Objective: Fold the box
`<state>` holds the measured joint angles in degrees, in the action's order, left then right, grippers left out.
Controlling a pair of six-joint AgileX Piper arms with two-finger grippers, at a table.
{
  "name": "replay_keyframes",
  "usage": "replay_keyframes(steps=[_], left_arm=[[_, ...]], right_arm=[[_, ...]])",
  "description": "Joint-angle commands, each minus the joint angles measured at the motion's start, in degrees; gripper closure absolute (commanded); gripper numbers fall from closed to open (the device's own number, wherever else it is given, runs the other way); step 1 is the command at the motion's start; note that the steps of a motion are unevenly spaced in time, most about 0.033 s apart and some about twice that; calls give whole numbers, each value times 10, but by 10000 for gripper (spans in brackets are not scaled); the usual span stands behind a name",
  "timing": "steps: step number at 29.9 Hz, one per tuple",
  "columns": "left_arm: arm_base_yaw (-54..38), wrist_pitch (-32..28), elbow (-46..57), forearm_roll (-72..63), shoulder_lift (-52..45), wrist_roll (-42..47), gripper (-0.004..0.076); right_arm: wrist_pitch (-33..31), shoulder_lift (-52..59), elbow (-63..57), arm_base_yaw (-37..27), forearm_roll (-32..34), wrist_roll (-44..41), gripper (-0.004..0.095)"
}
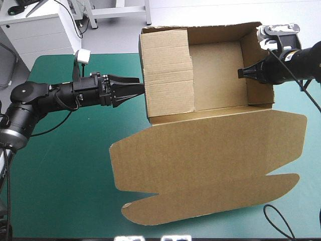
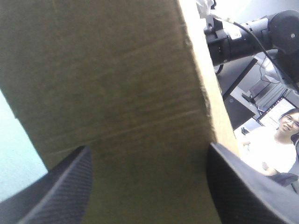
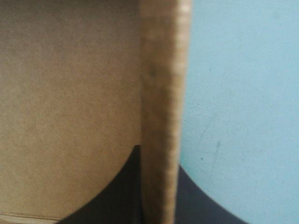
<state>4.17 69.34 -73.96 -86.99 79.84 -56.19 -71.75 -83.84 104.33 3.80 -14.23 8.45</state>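
The brown cardboard box [image 1: 215,75] stands as an open tray at the far middle of the teal-green surface [image 1: 60,175]. Its broad flat lid [image 1: 210,160] spreads toward the near edge, so bare cover shows widely on the left and only as a narrow strip on the right. The left gripper [image 1: 139,86] reaches in level from the left, black fingers [image 2: 60,186] parted and pointing at the outside of the tray's left wall, while the right gripper [image 1: 242,73] comes in from the right, clamped on the right wall's edge.
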Motion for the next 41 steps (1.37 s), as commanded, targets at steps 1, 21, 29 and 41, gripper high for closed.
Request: replay_keyframes(steps=[1, 21, 29, 41], left_arm=[[3, 32, -21, -55, -18, 2, 220], [88, -127, -203, 387, -18, 320, 222], [234, -199, -266, 682, 5, 505, 223], [325, -134, -355, 957, 77, 694, 360]], right_arm=[[22, 18, 17, 26, 18, -23, 923], [82, 18, 17, 68, 48, -85, 923], [89, 18, 17, 68, 46, -96, 921], [73, 16, 17, 68, 77, -96, 921]])
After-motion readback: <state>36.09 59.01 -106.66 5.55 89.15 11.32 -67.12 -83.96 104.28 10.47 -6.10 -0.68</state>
